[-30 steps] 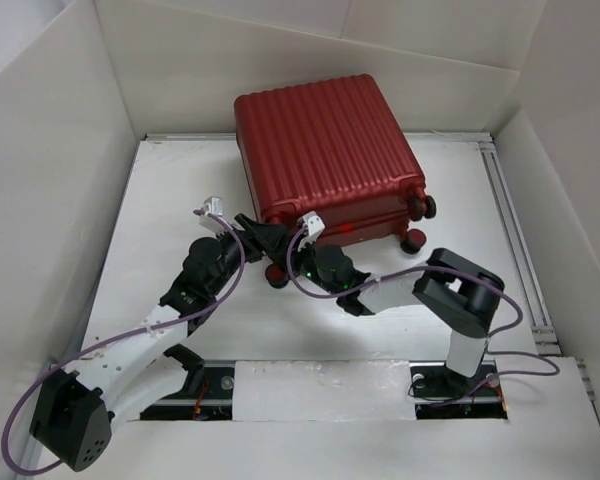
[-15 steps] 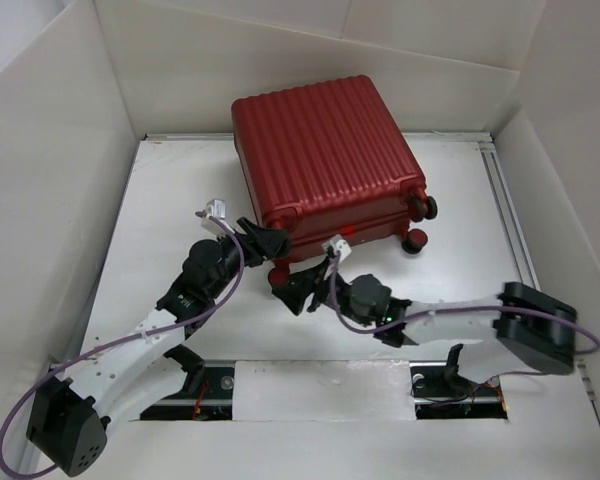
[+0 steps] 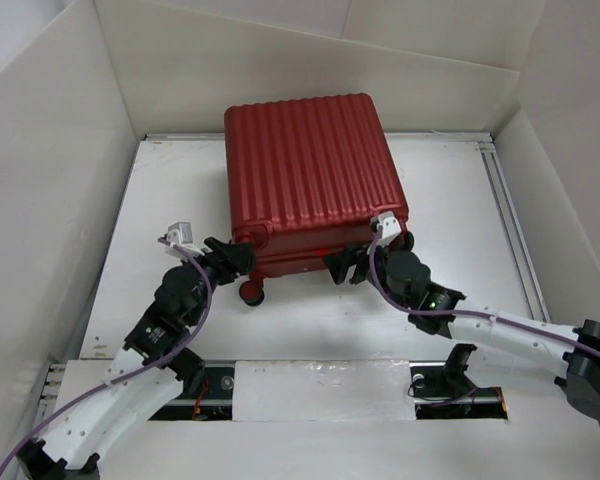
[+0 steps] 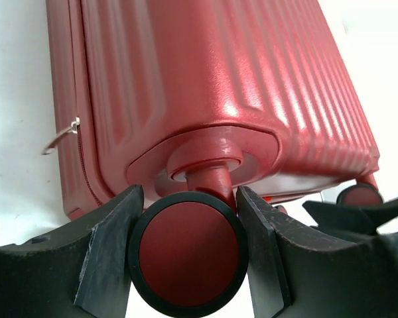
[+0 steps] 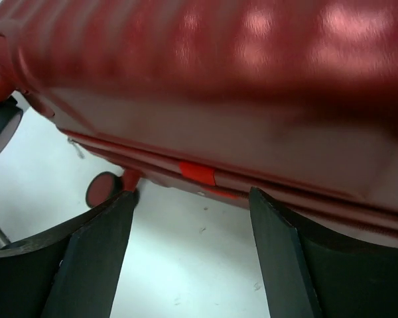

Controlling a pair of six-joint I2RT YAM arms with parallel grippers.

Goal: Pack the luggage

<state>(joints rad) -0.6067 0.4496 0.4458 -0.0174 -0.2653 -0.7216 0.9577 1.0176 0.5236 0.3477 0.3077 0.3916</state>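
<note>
Your left gripper (image 4: 189,193) clamps a wheel (image 4: 187,255) of the luggage (image 3: 305,160), which lies closed on the table (image 3: 450,190); your right gripper (image 5: 192,197) gapes wide beside its near edge, holding nothing; the inside is hidden.

Bench (image 3: 180,200): white, flat, matte, faintly scuffed.
Back wall (image 3: 310,50): white panel with a visible seam, standing at the bench's far edge.
Left wall (image 3: 50,170) and right wall (image 3: 570,190): plain white panels closing in the bench's sides.
Metal rail (image 3: 518,240): runs along the bench's right edge.
White strip (image 3: 320,385): lies across the near edge.
Light: bright, even, with soft shadows.
</note>
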